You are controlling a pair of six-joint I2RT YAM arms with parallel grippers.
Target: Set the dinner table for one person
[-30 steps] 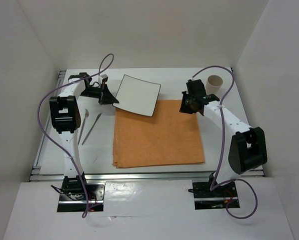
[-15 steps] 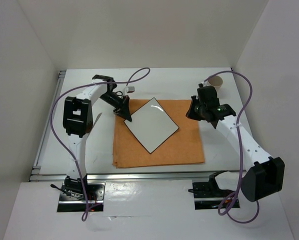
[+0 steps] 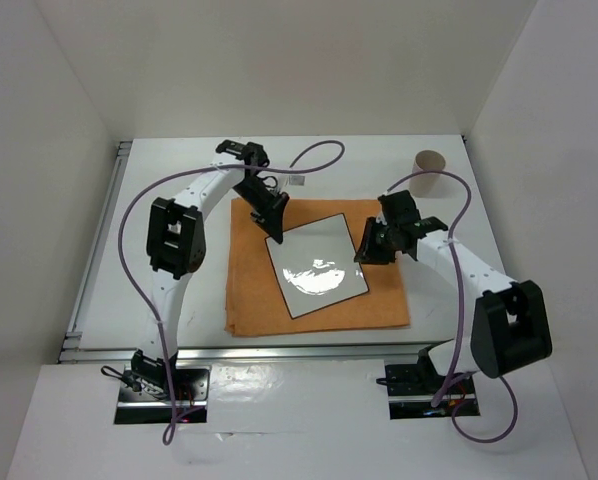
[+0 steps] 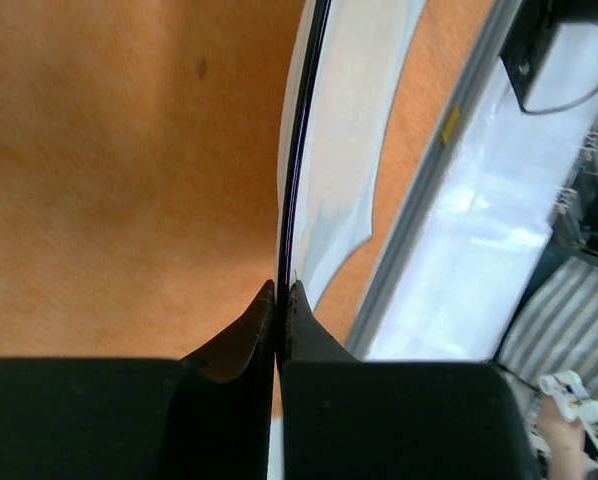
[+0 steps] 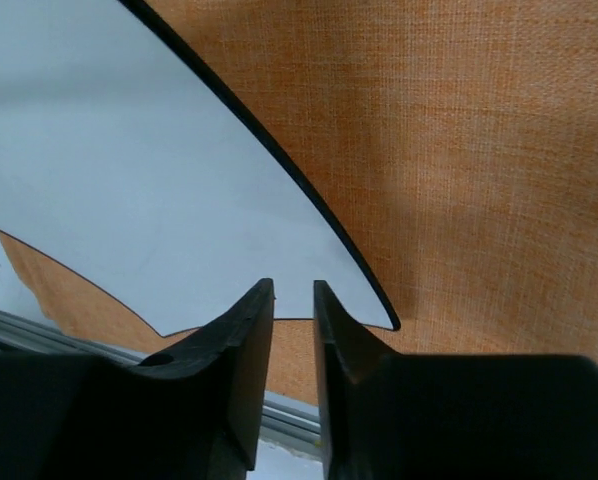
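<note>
From high behind the near edge we look down over the whole dinner table [image 3: 369,165]. Our two wrist cameras sit very close, facing down at the orange cloth [image 4: 109,180] and white plate [image 5: 109,150], which all three views share.

text: none legible | labels: none | brands: none | numbers: none

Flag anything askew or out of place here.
The square white plate is held rotated above the orange cloth, with its edges at an angle to the cloth's edges. The left gripper pinches the plate's far-left corner, so placement looks unfinished. Nothing looks spilled or damaged.
</note>
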